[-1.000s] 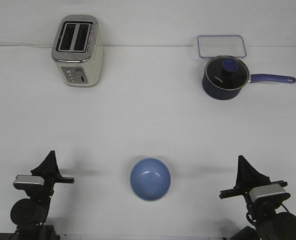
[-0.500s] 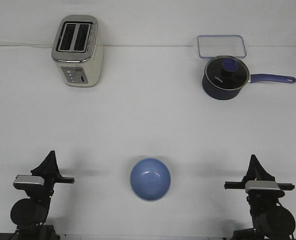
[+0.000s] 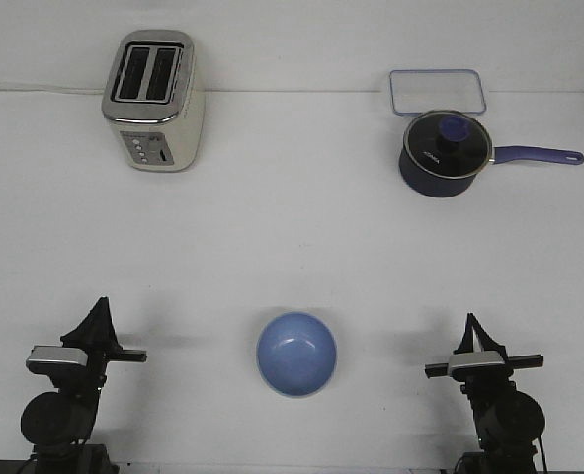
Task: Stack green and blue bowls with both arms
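Note:
The light blue bowl (image 3: pixel 296 354) sits upright on the white table near the front edge, midway between my two arms. The green bowl does not show anywhere on its own; I cannot tell if it lies under the blue one. My left gripper (image 3: pixel 100 306) stands at the front left, pointing up and away, its fingers together in a point and empty, well left of the bowl. My right gripper (image 3: pixel 470 324) stands at the front right, also closed to a point and empty, well right of the bowl.
A cream toaster (image 3: pixel 154 99) stands at the back left. A dark blue lidded saucepan (image 3: pixel 445 151) with its long handle pointing right stands at the back right, and a clear shallow container (image 3: pixel 438 90) lies just behind it.
My right arm has swung: its gripper went right, then came back left and lower, with the wrist block turned level. The left arm and the blue bowl have not moved.

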`<state>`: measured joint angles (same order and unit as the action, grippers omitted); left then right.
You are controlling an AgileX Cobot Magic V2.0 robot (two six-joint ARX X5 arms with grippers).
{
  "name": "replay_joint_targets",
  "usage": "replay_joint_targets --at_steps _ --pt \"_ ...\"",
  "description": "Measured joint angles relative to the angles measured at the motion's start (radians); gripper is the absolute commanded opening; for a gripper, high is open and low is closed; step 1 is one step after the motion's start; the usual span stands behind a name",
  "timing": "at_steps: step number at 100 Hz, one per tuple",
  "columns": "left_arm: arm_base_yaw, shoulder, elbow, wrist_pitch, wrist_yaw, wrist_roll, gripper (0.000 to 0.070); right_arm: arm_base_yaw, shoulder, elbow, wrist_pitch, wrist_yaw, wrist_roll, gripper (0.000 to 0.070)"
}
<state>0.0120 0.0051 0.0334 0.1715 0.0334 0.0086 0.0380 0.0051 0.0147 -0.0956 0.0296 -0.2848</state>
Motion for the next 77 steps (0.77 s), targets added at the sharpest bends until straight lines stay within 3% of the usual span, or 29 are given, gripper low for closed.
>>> replay_joint_targets --at_steps 77 --pt "0.000 0.000 0.000 0.000 0.000 0.000 0.0015 0.000 -0.003 0.000 0.037 0.014 0.000 0.0003"
